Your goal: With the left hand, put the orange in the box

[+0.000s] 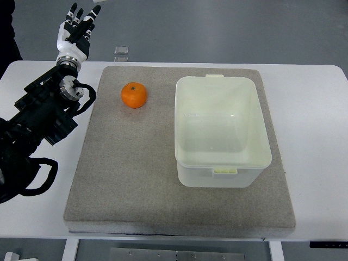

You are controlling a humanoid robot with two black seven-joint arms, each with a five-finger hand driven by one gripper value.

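Counter (315,109): white, carrying everything; its bare margins at 3 and 9 o'clock are smooth, so anything that rolls off the mat could probably keep going toward an edge.

Mat (136,179): grey, fabric-like, covering most of the counter; it should slow a roll, but a hard knock could still send round fruit off it.

Box (223,166): white, open-topped and empty, on the mat's 3 o'clock half. Its walls stand proud of the mat, so a carry that is too low could strike the near wall and shove the box, or bounce the fruit off the rim.

Left arm (38,119): black, entering from 9 o'clock and reaching toward 11 o'clock, beside the mat's edge.

Left hand (76,32): at 11 o'clock, beyond the counter's far edge, fingers (87,24) spread and holding nothing. It is well apart from the fruit; a descent from the side could nudge the fruit before the fingers close.

Orange (134,95): on the mat at about 11 o'clock, between the left hand and the box, apart from both. Round and smooth, so an off-centre or shallow grip could squeeze it out or drop it short of the box.

Small clear object (121,50): at 11 o'clock past the mat; too small to identify, and a wide sweep of the arm might clip it.

Right hand: out of sight.
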